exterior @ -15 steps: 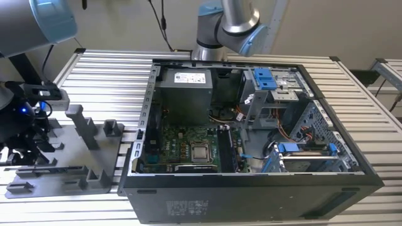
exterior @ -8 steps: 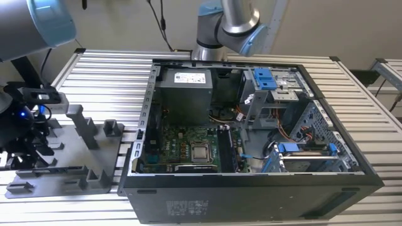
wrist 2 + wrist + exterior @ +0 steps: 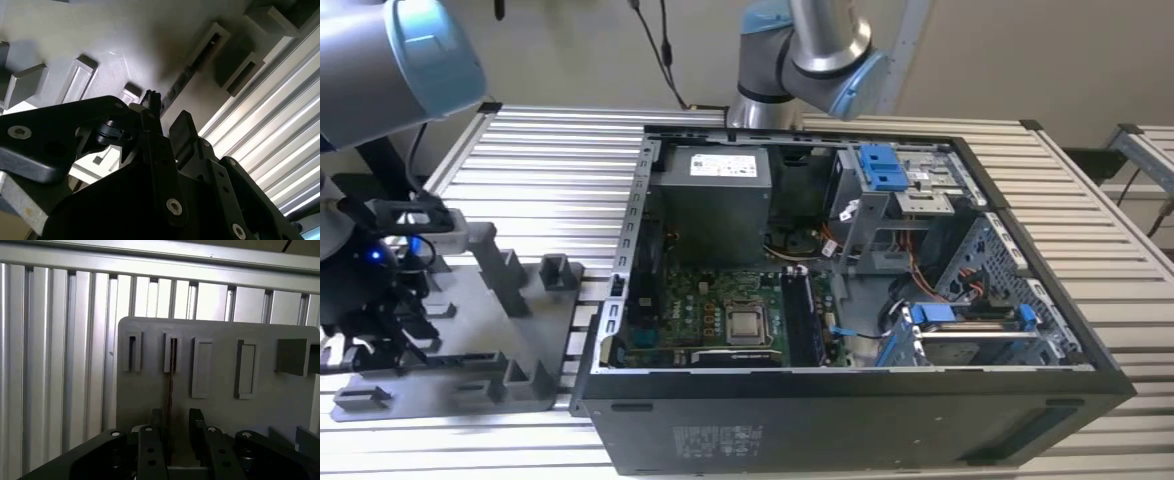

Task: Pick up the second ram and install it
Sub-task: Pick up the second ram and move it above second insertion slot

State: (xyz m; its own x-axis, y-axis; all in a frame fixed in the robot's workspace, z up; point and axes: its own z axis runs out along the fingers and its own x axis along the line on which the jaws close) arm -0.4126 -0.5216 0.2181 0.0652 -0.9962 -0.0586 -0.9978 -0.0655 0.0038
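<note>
Thin ram [image 3: 170,390] edge-on — slotted grey tray [image 3: 220,412]

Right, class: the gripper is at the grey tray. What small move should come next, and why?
Probably close the gripper on the second ram. In the first wrist view the ram stands on edge in a slot of the grey tray, and the open fingers sit either side of it, not yet clamping.
</note>
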